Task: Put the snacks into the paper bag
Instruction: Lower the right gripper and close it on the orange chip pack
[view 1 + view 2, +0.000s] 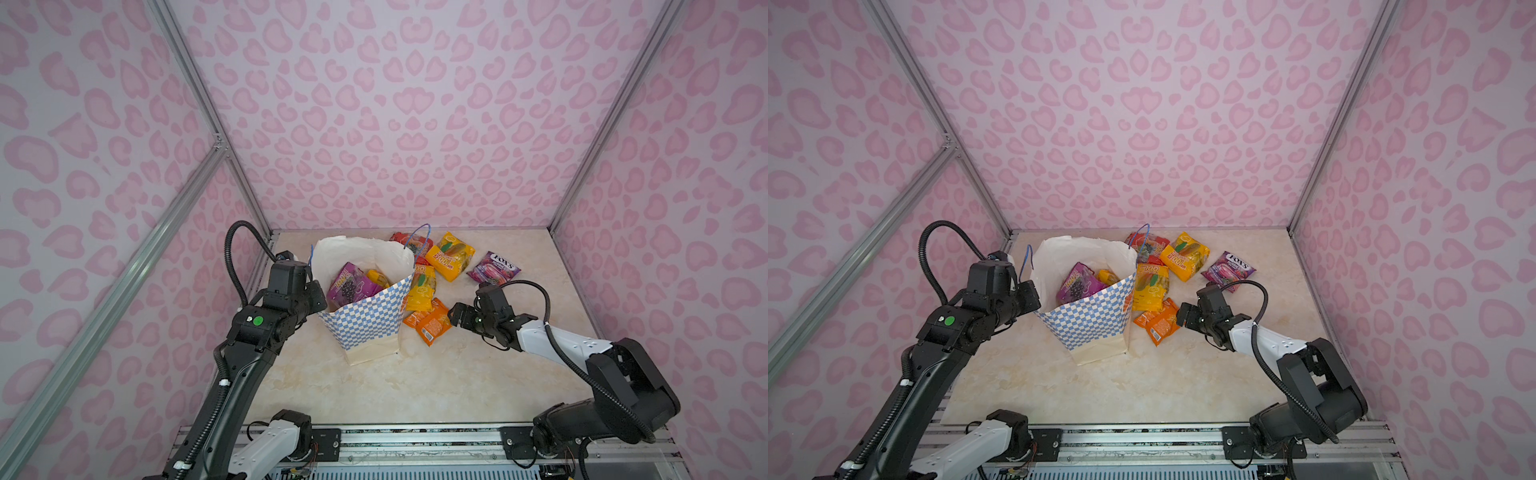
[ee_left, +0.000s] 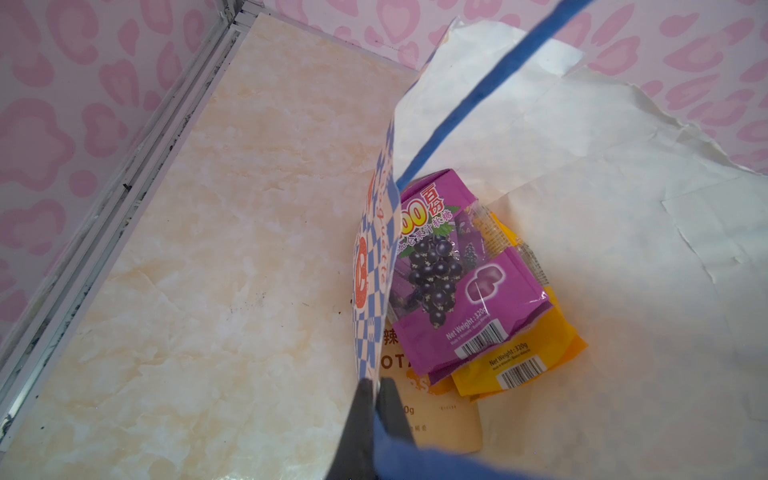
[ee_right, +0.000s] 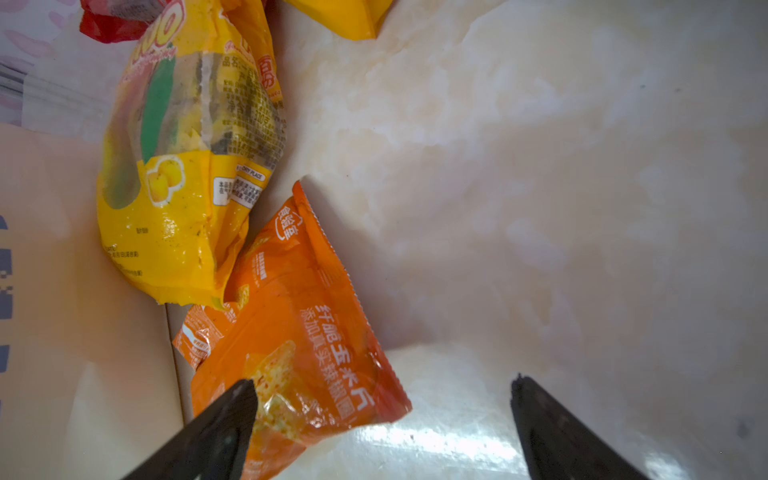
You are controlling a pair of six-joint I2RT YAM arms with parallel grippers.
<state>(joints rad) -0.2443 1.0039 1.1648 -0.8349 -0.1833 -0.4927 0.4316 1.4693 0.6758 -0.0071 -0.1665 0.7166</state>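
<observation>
The white paper bag (image 1: 365, 328) (image 1: 1092, 324) stands open at mid-table. My left gripper (image 1: 318, 297) (image 2: 376, 390) is shut on its checkered left rim. Inside lie a purple grape snack (image 1: 351, 286) (image 2: 449, 282) and a yellow one (image 2: 519, 365) under it. To the right of the bag lie a red packet (image 1: 409, 243), a yellow mango packet (image 1: 451, 255), the purple FOX'S packet (image 1: 494, 268), another yellow packet (image 1: 422, 289) (image 3: 187, 166) and orange packets (image 1: 432, 324) (image 3: 299, 332). My right gripper (image 1: 453, 316) (image 3: 382, 386) is open, one finger over the orange packet's corner.
A beige printed packet (image 2: 440, 411) lies on the bag's floor. A blue cord handle (image 2: 478, 95) hangs across the bag's mouth. Pink patterned walls with aluminium posts (image 1: 245, 174) close in the table on three sides. A metal rail (image 1: 415, 440) runs along the front.
</observation>
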